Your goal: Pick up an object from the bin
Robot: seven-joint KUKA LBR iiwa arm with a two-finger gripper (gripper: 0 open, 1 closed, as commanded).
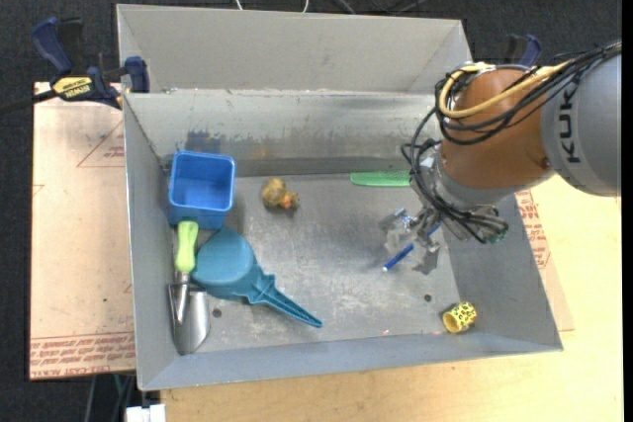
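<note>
Arm [586,128] comes in from 3 o'clock, orange cover [492,141] and looped cables [465,94] hanging over the right part of the grey bin [297,54]; claw [414,247] is down low over the bin floor at about 3 o'clock from floor centre, clear of the right wall.

Claw state: can't tell from where I stand how wide it is or whether it has anything clamped; the wrist and its wiring crowd that spot.

Nearest thing is a thin blue stick [397,260], lying slantwise on the floor right at the claw's 7 o'clock edge, its upper end tucked under the claw; can't tell if they touch.

Around it: flat green strip [380,179] at the claw's 11 o'clock, lying along the foot of the back wall; small yellow patterned piece [458,316] at the claw's 5 o'clock, near the front right corner, apart from everything else.

Left side of the bin, well apart from the claw: blue square cup [202,185] at 10 o'clock, open side up; small tan lump [280,196] just to its 3 o'clock; teal scoop [237,267] at 8 o'clock with its handle pointing to 4 o'clock; garden trowel [186,296] with green grip and metal blade beside the scoop's 9 o'clock side, blade toward the front wall.
</note>
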